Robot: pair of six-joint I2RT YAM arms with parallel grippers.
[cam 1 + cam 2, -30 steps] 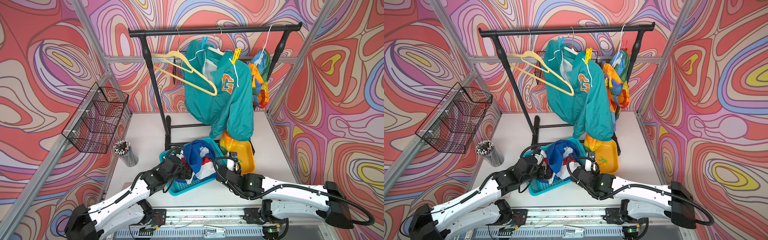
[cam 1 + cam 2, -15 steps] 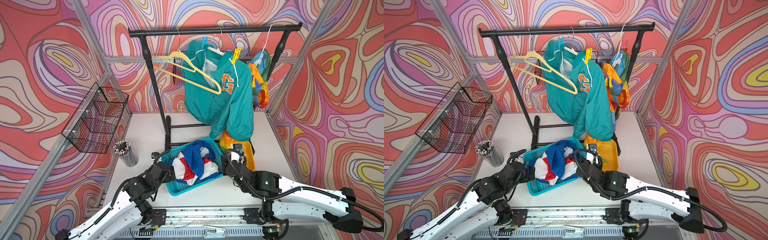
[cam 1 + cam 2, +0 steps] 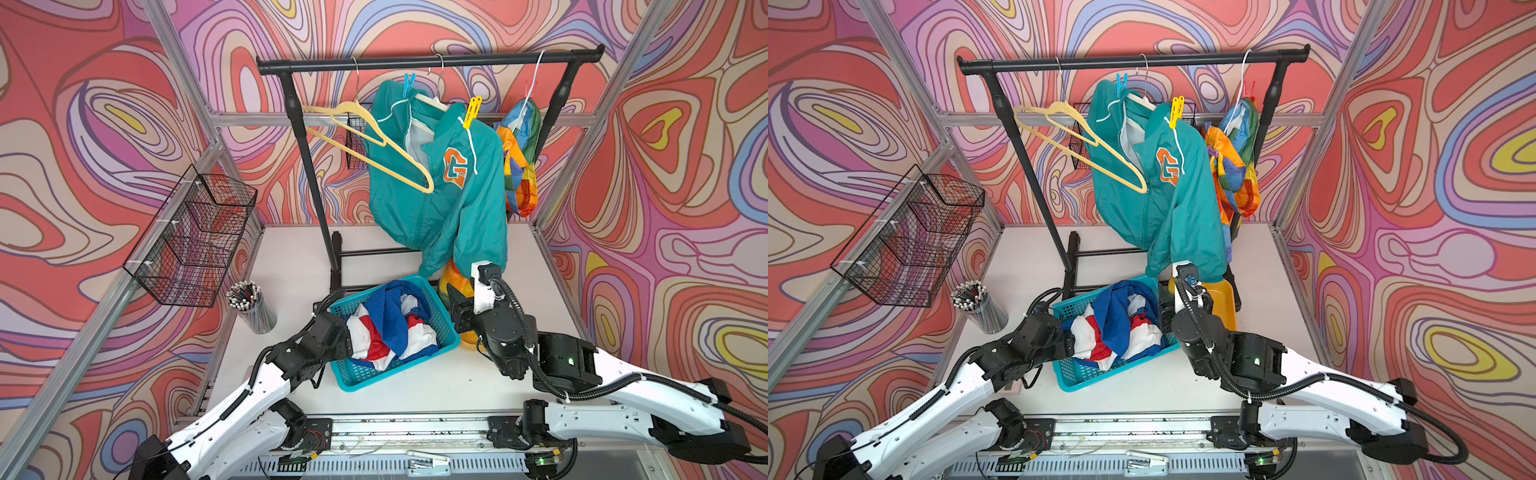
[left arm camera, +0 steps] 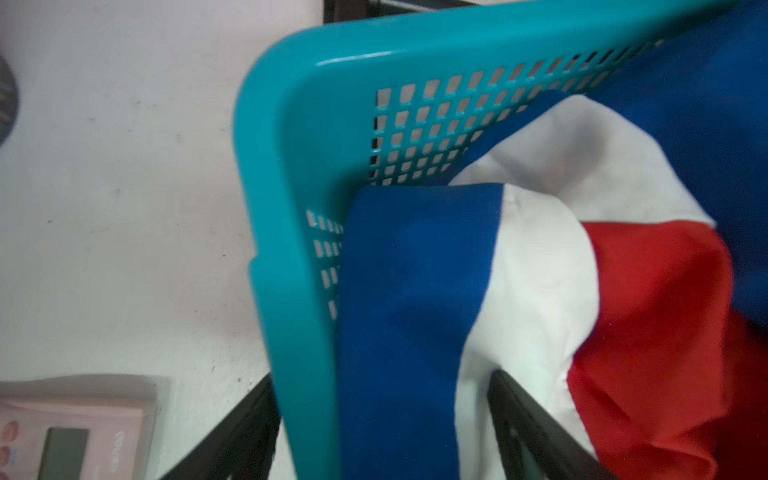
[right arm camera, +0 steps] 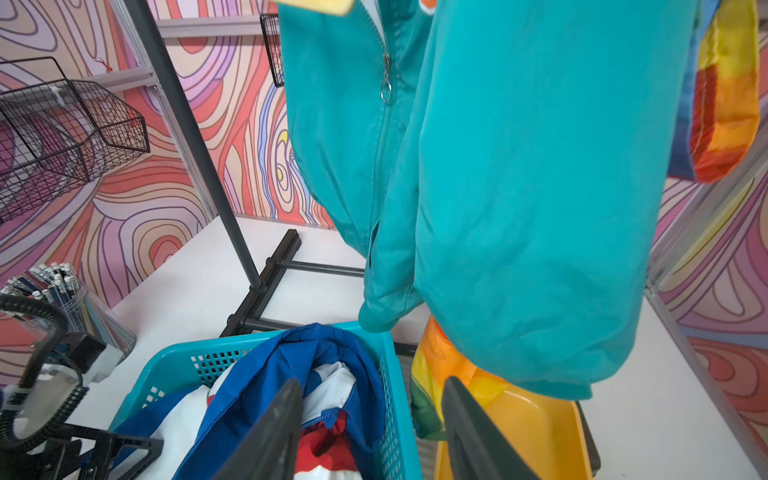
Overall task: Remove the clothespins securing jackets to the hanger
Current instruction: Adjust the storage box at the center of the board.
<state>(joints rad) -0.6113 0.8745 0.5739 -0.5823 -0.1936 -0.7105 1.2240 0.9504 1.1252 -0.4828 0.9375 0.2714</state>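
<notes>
Clothespins [image 3: 472, 111] upright on teal jacket [image 3: 440, 216]

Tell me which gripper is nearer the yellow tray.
Right. The right gripper is beside the yellow tray; the left gripper is at the opposite side of the teal basket.

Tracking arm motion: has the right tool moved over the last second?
Yes. In a top view the right tool has shifted along the teal basket's right side, toward the rack.
</notes>
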